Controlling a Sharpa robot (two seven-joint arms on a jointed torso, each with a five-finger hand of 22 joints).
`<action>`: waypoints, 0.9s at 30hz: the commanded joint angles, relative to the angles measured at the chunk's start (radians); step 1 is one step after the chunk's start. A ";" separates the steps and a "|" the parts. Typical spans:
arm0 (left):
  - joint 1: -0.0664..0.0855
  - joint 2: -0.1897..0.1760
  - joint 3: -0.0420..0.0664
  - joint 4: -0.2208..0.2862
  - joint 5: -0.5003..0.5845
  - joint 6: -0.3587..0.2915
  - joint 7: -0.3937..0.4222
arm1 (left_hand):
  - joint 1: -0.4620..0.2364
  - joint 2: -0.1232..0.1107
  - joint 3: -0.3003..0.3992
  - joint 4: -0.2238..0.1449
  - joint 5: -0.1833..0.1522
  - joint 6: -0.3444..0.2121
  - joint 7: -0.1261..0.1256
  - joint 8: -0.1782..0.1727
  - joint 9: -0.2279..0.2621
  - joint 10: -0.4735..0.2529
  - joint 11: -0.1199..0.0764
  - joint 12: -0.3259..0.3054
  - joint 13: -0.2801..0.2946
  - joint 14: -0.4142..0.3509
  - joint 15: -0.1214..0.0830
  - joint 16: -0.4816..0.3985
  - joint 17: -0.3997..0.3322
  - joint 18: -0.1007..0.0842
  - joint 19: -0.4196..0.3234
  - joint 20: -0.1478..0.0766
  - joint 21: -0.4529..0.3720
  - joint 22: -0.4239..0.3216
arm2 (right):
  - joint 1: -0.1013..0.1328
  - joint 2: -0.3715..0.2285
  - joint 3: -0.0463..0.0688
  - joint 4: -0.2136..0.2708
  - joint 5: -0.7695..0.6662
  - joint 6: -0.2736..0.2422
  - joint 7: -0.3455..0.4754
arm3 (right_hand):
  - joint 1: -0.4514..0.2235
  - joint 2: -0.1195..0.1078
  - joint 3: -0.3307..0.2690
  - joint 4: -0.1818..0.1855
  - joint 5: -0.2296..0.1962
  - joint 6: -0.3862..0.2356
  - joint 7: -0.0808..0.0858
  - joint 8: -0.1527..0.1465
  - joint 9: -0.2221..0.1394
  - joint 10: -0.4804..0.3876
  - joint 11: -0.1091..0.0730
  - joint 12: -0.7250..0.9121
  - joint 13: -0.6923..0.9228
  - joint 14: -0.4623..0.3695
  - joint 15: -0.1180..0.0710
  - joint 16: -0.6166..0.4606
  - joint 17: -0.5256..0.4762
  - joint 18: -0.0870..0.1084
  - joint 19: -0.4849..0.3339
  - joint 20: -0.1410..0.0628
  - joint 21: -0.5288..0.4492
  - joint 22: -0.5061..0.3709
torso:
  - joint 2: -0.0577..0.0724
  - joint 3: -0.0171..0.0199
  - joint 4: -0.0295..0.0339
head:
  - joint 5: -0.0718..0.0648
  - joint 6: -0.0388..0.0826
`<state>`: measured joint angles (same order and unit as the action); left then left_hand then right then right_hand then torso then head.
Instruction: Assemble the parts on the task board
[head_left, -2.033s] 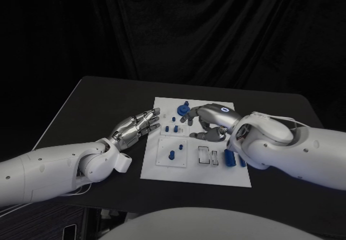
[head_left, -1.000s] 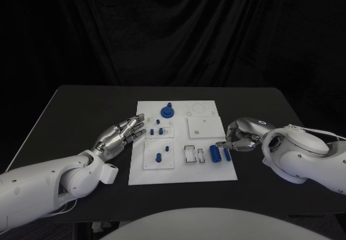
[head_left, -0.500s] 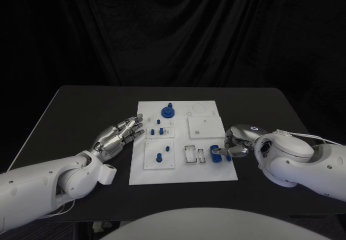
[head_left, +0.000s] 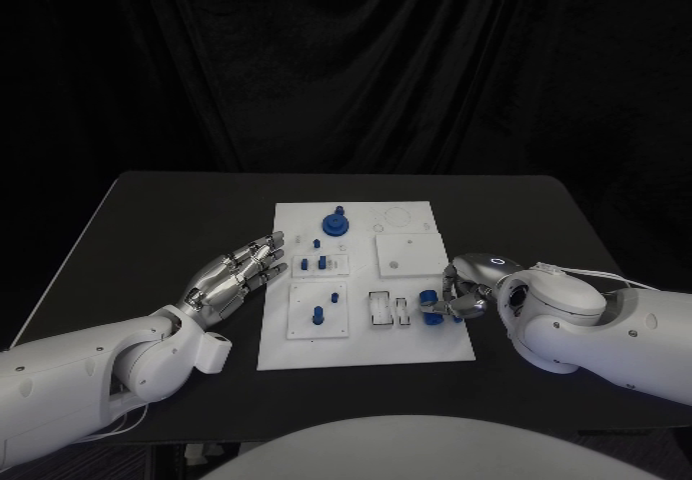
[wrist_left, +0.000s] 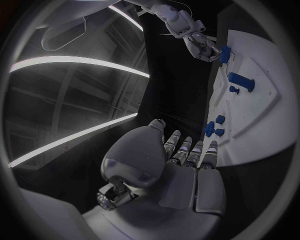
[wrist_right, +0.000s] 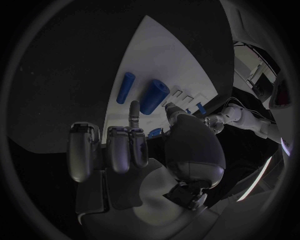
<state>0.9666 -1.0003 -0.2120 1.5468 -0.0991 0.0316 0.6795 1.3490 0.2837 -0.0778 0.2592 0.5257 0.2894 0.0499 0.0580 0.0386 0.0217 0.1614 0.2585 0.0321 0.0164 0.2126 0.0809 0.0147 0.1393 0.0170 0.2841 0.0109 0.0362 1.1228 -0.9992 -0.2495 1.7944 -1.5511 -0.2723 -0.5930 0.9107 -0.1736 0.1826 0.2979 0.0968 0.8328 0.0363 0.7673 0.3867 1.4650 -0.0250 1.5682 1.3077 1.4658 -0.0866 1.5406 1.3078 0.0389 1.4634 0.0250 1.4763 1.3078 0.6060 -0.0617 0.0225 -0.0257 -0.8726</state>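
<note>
The white task board (head_left: 411, 342) lies mid-table. A thick blue cylinder (head_left: 430, 297) lies near its right edge, with a thinner blue cylinder (wrist_right: 127, 87) beside it. My right hand (head_left: 466, 290) reaches in from the right. In the right wrist view, the right hand (wrist_right: 144, 150) has one finger and the thumb on either side of the near end of the thick cylinder (wrist_right: 154, 96). I cannot tell whether they press it. My left hand (head_left: 238, 270) lies open and flat just off the board's left edge, holding nothing.
A round blue knob (head_left: 336, 222) stands at the board's far side. Small blue pegs (head_left: 320, 265) sit in the left blocks, and another peg (head_left: 317, 315) stands nearer me. Bare black table surrounds the board.
My right hand has moved right from over the board's middle onto the thick cylinder and now covers the thin one in the head view. The left hand has not moved.
</note>
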 joint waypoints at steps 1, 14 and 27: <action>-0.007 -0.001 0.001 0.003 0.004 0.010 0.062 | 0.012 0.000 0.007 0.000 0.005 -0.006 0.000 -0.004 -0.001 -0.001 0.008 0.002 0.001 -0.004 0.004 0.004 0.002 0.004 0.005 0.004 0.004 -0.002 | -0.009 0.011 0.000 -0.013 -0.011 0.008 -0.001 | 0.009 0.002 0.009 0.000 0.010 0.007 0.003 -0.007 -0.002 0.106 -0.006 0.003 0.263 0.088 -0.005 -0.004 0.185 -0.014 0.074 -0.007 -0.007 0.231 | 0.000 -0.0006 -0.0004 | -0.005 0.000; -0.017 -0.003 0.001 0.003 0.004 0.012 0.060 | 0.014 0.000 0.008 -0.002 0.007 -0.006 0.001 -0.004 -0.001 -0.001 0.008 0.001 0.001 -0.004 0.004 0.004 0.002 0.004 0.005 0.004 0.004 -0.002 | -0.029 0.061 0.001 -0.068 -0.011 0.046 0.005 | 0.034 0.025 0.030 -0.001 0.090 0.014 0.004 -0.030 -0.006 0.106 -0.005 0.003 0.263 0.088 -0.004 -0.005 0.183 -0.014 0.071 -0.006 -0.006 0.230 | 0.000 0.0000 -0.0003 | -0.003 0.000; -0.019 -0.005 0.001 0.007 0.004 0.012 0.064 | 0.016 0.000 0.010 -0.003 0.008 -0.005 0.002 -0.003 0.000 -0.001 0.008 0.002 0.001 -0.004 0.004 0.004 0.002 0.004 0.006 0.004 0.004 -0.001 | -0.036 0.068 0.001 -0.076 0.100 -0.041 0.078 | 0.172 0.025 0.134 -0.017 0.535 0.035 -0.019 0.006 0.048 0.106 -0.025 0.003 0.263 0.090 -0.021 -0.004 0.187 -0.017 0.075 -0.020 0.011 0.234 | 0.000 -0.0003 -0.0002 | 0.002 0.000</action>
<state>0.9489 -1.0050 -0.2119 1.5488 -0.0991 0.0326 0.6795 1.3566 0.2833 -0.0751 0.2565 0.5296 0.2894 0.0500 0.0580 0.0386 0.0217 0.1613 0.2585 0.0318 0.0164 0.2126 0.0809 0.0154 0.1393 0.0169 0.2841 0.0109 0.0361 1.0941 -0.9272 -0.2442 1.7168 -1.5274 -0.2645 -0.5573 1.0557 -0.1732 0.3002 0.2941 0.6249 0.8676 0.0282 0.7661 0.4297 1.4647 -0.0434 1.5682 1.3075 1.4662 -0.1007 1.5402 1.3076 0.0390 1.4650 0.0120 1.4871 1.3078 0.6060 -0.0619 0.0222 -0.0262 -0.8726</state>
